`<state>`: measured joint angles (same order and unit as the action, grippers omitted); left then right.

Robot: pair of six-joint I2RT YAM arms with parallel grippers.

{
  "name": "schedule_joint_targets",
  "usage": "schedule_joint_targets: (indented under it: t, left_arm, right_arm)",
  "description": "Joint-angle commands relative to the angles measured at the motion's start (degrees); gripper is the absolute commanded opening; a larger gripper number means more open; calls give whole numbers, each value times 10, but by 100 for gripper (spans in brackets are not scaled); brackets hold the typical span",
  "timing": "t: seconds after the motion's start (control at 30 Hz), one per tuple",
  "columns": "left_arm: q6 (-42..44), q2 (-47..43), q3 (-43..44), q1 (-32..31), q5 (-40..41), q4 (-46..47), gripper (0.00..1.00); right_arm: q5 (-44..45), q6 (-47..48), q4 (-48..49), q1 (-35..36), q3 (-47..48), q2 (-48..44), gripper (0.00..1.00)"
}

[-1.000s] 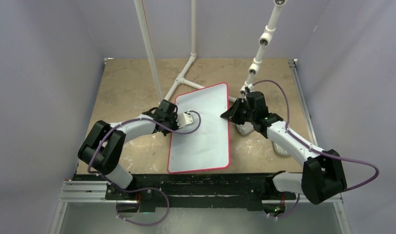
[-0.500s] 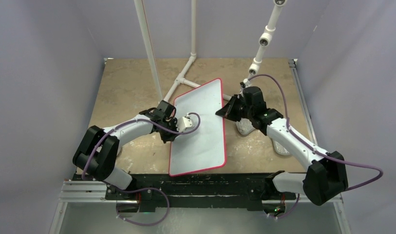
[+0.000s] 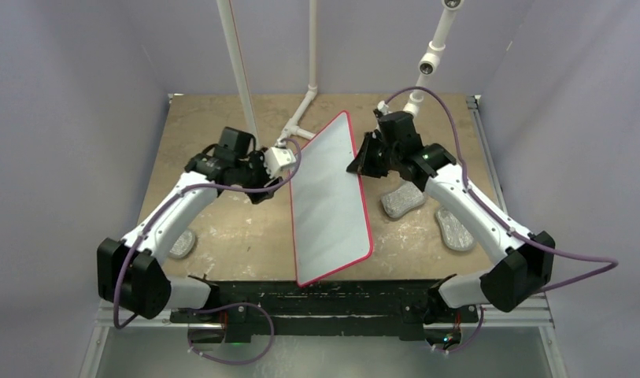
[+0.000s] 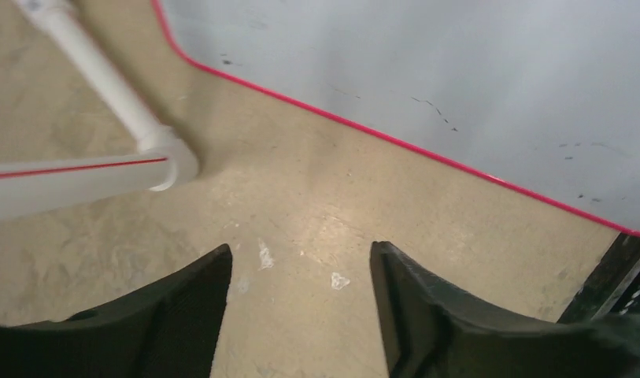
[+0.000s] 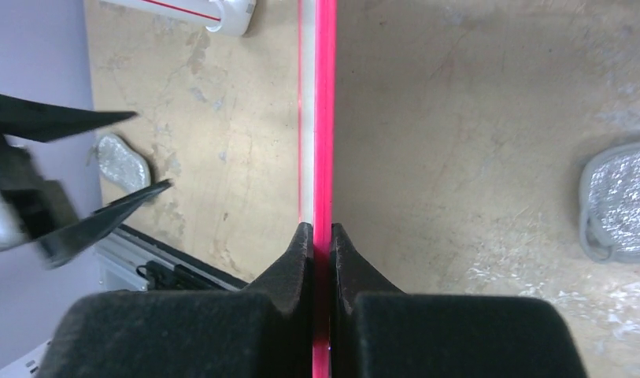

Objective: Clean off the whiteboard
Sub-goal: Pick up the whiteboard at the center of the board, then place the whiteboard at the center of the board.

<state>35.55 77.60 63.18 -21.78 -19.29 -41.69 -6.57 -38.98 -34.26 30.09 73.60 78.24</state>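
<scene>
The whiteboard (image 3: 329, 201) is tilted steeply on edge over the middle of the desk (image 3: 230, 228), with the right tool (image 5: 322, 236) clenched on its red rim. The left tool (image 4: 301, 264) hangs released just left of it. A white pipe frame (image 3: 294, 127) stands close behind, and grey pads (image 3: 401, 201) lie to the right

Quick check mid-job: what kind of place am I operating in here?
Probably a lab robot test booth, not a home or office: plain grey walls on three sides, a white PVC pipe frame, and a scuffed tan table.
</scene>
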Motion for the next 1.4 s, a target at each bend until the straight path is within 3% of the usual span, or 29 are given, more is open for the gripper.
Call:
schedule_joint_targets:
  t: [0.0,0.07,0.27,0.47,0.67,0.9,1.37]
  left_arm:
    - [-19,-51,71,46,-17,-59,82]
    - [-37,-65,92,72,-23,-64,90]
    - [-84,-73,123,125,-24,-72,96]
    - [-132,-67,132,134,24,-57,99]
    - [-177,-80,131,143,89,-11,99]
    - [-193,-65,154,163,210,3,99]
    - [-186,-59,126,170,213,30,99]
  right_arm:
    - [82,89,-74,29,133,32,0]
    - [111,123,-110,38,200,54,0]
    - [147,212,-152,92,342,86,0]
    - [303,298,-201,194,432,137,0]
    - [397,351,-190,276,399,151,0]
    - [416,408,-146,341,333,117,0]
    - [476,497,-23,501,193,114,0]
